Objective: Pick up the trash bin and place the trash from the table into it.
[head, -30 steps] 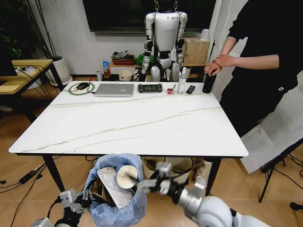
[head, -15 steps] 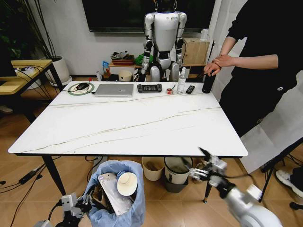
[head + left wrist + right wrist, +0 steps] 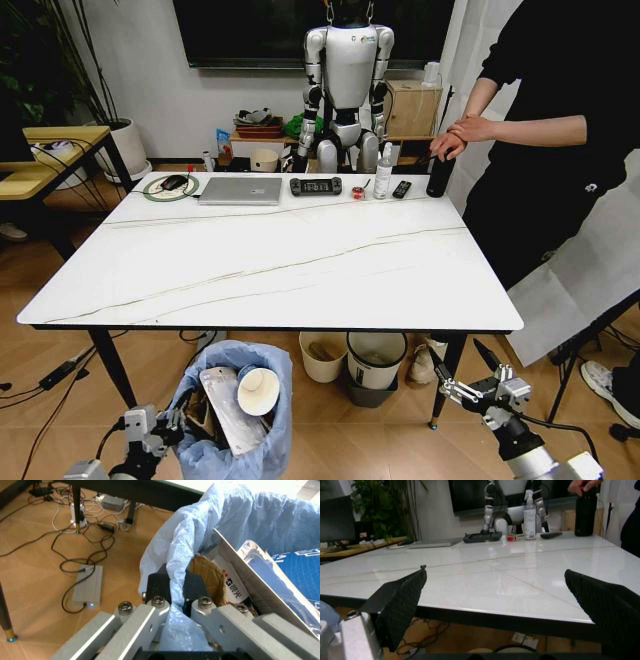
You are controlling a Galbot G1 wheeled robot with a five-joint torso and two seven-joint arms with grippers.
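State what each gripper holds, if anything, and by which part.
The left gripper holds the trash bin by its rim, fingers pinching the bagged edge. The right gripper is open and holds nothing.

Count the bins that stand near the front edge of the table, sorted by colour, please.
Bin with blue bag: 1
Cream pail: 1
White bin with black rim: 1
Total: 3
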